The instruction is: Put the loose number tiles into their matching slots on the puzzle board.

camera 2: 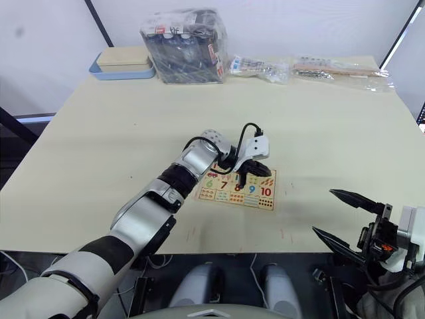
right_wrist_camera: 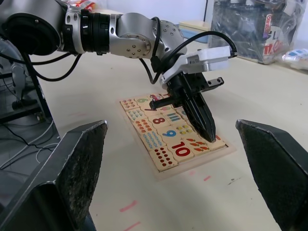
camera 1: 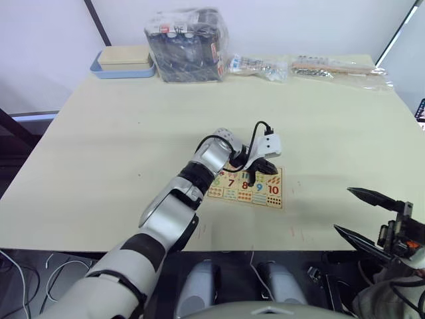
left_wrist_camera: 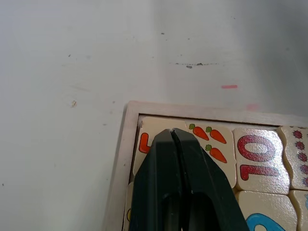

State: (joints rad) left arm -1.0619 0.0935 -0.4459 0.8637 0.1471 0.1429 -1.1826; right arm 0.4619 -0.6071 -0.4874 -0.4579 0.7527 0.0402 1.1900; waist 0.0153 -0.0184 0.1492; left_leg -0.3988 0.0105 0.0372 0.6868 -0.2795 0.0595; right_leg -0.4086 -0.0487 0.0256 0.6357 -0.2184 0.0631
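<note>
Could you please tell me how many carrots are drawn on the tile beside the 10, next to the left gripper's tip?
5: the left wrist view shows two side by side near the tile's outer edge and one below them, right beside the shut left gripper. The fingers hide the rest there.

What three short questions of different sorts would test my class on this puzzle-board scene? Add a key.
1. True or false: the left gripper has its fingers shut, tips at a corner of the puzzle board.
2. Which picture lies beside the red 10 tile at that corner: A stars, B carrots, C fish?
3. Fill in: the right gripper is ____, apart from the board.

Key: 1 true. 2 B, the carrot tile. 3 open.
</note>
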